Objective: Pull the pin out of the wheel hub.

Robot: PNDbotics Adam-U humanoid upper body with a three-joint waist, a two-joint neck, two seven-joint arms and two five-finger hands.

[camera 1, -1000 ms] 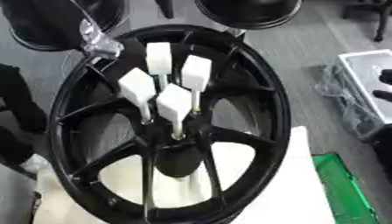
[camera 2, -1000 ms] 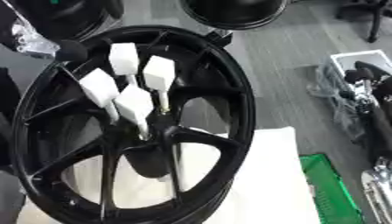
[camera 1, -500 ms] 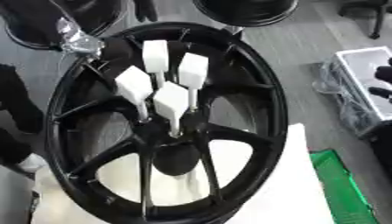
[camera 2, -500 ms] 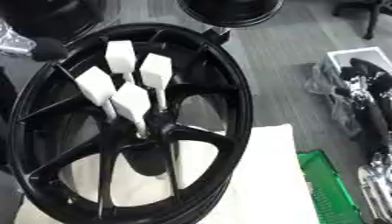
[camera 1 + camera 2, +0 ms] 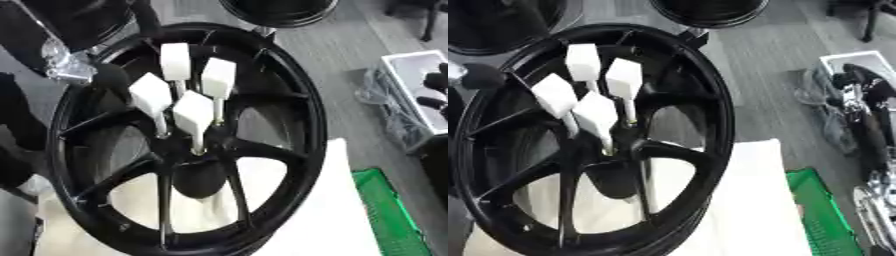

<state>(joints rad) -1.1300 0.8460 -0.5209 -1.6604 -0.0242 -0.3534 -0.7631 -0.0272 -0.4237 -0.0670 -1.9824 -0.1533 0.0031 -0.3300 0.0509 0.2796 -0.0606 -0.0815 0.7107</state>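
Grey floor runs behind the work, with a second dark rim at the far edge and a green crate at lower right. On white padding lies the black wheel hub, and four white-headed pins stand bunched in its centre, all seated as they were a second ago; only the camera's framing has shifted. So the pull has not begun. At the upper left a dark arm with a shiny wrapped part has edged closer to the rim, but whether that robot hand is released or clenched cannot be told. The right robot hand, dark with silver joints, sits well apart at the right edge, its state unclear.
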